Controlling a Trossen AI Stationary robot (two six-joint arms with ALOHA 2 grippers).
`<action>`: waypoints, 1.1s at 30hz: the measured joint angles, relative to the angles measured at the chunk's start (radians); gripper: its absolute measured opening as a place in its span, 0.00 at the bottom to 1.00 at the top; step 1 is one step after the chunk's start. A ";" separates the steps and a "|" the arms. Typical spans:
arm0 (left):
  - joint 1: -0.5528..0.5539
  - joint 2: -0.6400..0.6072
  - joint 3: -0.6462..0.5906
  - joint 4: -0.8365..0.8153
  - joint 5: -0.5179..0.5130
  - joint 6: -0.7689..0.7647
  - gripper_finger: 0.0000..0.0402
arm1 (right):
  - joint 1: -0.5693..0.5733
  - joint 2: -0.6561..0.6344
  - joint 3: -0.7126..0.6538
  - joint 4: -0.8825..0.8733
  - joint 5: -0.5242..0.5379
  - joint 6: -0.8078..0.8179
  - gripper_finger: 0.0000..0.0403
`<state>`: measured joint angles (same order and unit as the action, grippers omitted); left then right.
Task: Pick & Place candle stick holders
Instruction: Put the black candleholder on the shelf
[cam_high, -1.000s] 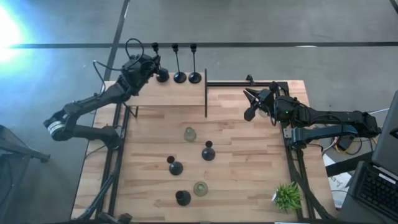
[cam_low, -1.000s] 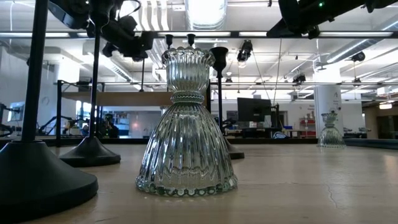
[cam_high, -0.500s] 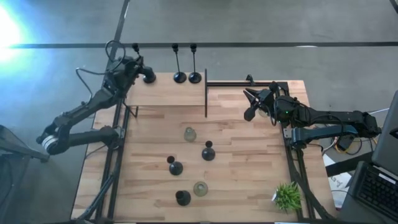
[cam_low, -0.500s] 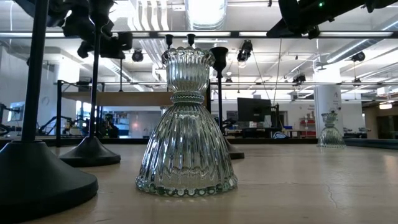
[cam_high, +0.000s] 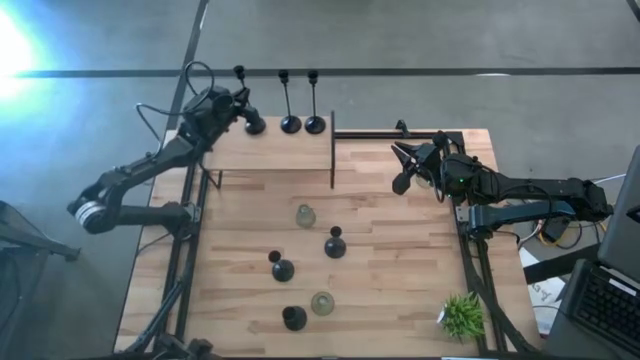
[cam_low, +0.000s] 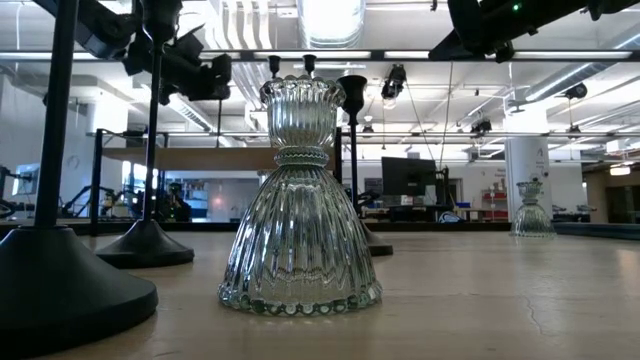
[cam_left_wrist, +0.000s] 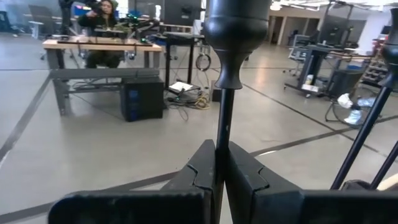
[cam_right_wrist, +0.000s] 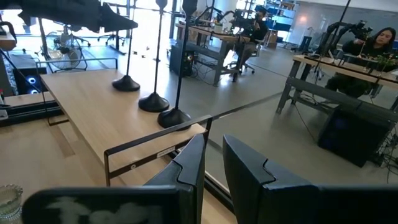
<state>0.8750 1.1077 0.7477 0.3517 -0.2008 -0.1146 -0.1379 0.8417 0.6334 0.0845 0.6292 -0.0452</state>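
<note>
left wrist view: left gripper (cam_left_wrist: 222, 177) pinches a tall black holder's stem (cam_left_wrist: 224, 134); placing step, next lower it beside two placed holders (cam_high: 302, 123).

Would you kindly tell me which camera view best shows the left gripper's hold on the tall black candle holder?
The left wrist view: the left gripper is shut on the tall black candle holder, its stem pinched between the fingers. The high view shows gripper and holder at the table's far left edge, small. The low view shows them only partly. The right wrist view shows the holder's base.
</note>
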 joint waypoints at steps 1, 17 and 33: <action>-0.004 0.009 0.009 -0.002 0.001 0.000 0.04 | 0.000 0.000 0.000 0.000 0.000 0.000 0.13; -0.040 0.019 0.051 -0.043 0.011 0.024 0.04 | 0.000 0.000 0.000 0.000 0.000 0.000 0.13; -0.061 0.072 0.051 0.032 0.029 0.071 0.04 | 0.000 0.000 0.000 0.000 0.000 0.000 0.13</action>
<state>0.8139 1.1793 0.7990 0.3835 -0.1722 -0.0432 -0.1383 0.8417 0.6337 0.0845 0.6296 -0.0452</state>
